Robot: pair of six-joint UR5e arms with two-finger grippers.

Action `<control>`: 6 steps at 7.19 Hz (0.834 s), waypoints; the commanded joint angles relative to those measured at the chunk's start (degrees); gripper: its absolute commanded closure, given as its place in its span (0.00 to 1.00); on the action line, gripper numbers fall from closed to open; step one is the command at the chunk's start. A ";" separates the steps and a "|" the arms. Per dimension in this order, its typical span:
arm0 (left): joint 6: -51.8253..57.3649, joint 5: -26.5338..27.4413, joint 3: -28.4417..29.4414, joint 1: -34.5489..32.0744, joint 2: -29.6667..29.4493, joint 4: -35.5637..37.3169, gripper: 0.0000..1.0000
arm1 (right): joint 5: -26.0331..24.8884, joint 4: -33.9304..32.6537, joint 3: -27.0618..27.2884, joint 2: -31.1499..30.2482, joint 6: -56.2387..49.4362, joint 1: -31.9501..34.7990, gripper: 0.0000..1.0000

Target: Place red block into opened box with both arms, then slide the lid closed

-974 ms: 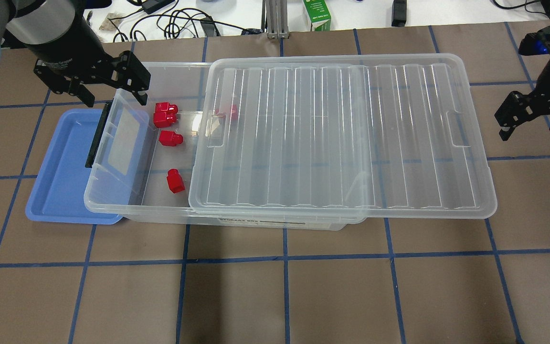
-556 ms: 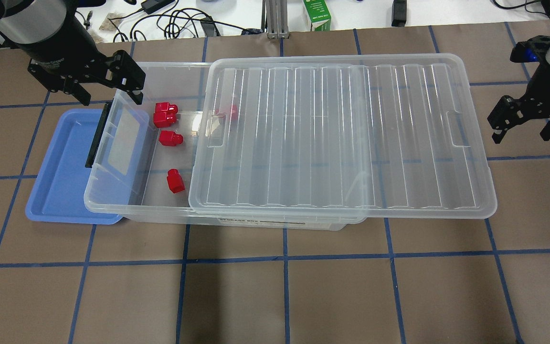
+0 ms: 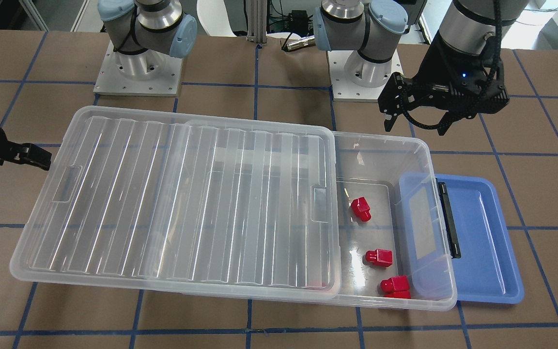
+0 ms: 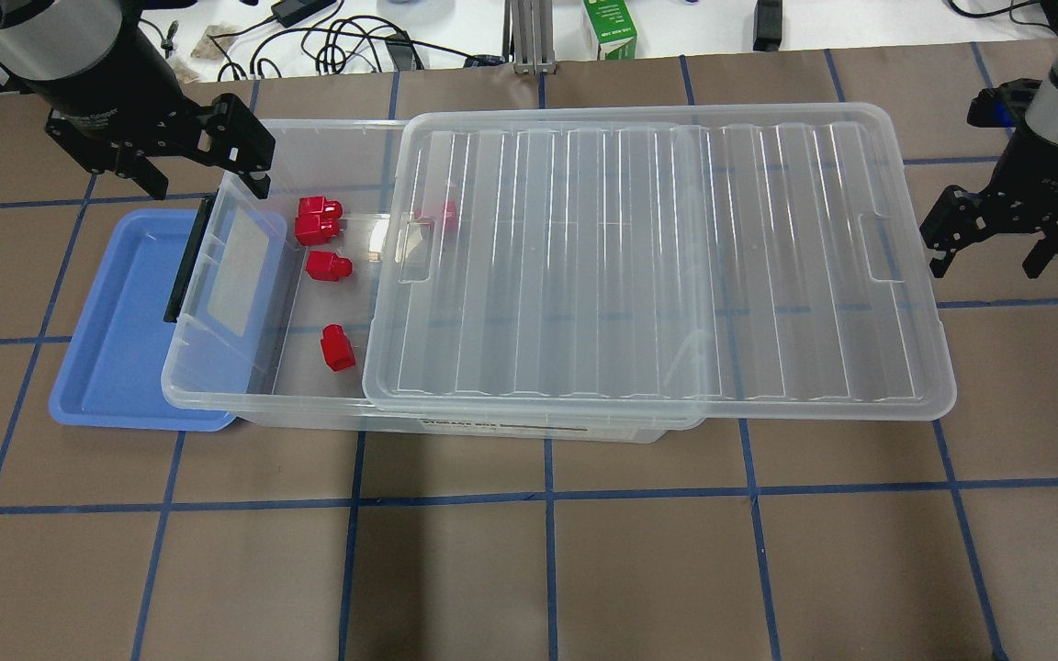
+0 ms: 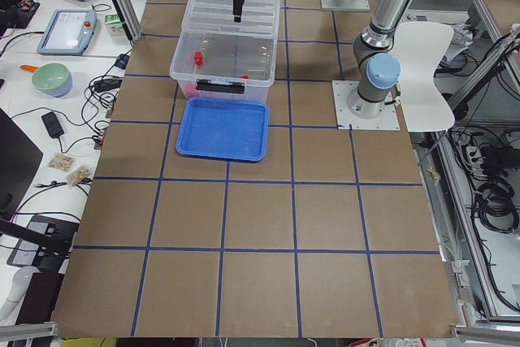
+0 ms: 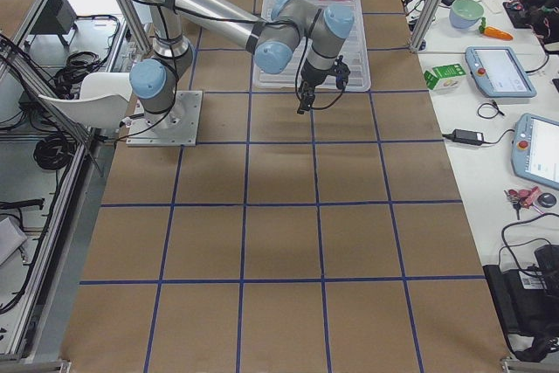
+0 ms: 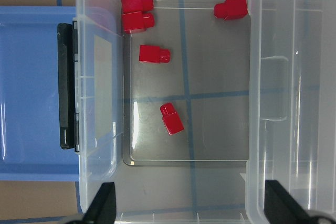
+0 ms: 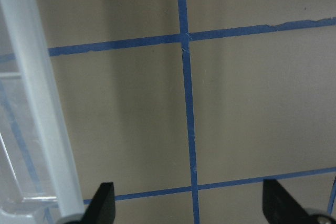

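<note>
Seemingly in hand: the turn from placing to closing, going by the red block (image 4: 338, 347) and its likes lying inside the box (image 4: 217, 397), with both tools empty.
Next move: calls for bringing the right gripper (image 4: 988, 262) down to the level of the raised rim at the short end of the lid (image 4: 639, 275), then pushing along the box toward the blue tray (image 4: 116, 321). Probably also wants the left gripper (image 4: 205, 182) lifted clear, or braced at the black bar (image 4: 185, 271) to stop the box sliding.
Box: long side toward the robot, black-bar end overlapping the blue tray.
Red block: on the box floor in the uncovered end, nearest the robot. Another just behind it, a touching pair by the far wall, and one more beneath the lid's edge.
Lid: lying on the box rim, shifted toward the robot's right, overhanging that short end and leaving the tray end uncovered; not yet closed.
Right gripper fingers: released and spread wide, holding nothing, touching nothing. Hovering over bare table just beside the lid's overhanging short end, with the rim outside one finger in the wrist view.
Left gripper fingers: likewise released, wide and empty. Hovering above the box's uncovered end, apart from the blocks below; height over the rim hard to judge.
</note>
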 commanded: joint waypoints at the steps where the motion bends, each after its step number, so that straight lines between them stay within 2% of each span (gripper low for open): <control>1: -0.03 -0.09 -0.19 -0.01 0.05 0.05 0.00 | 1.74 -0.05 0.00 0.17 2.72 0.94 0.00; 6: -0.38 -0.27 -0.63 -0.45 0.14 0.05 0.00 | 1.83 0.04 0.00 1.13 4.49 5.16 0.00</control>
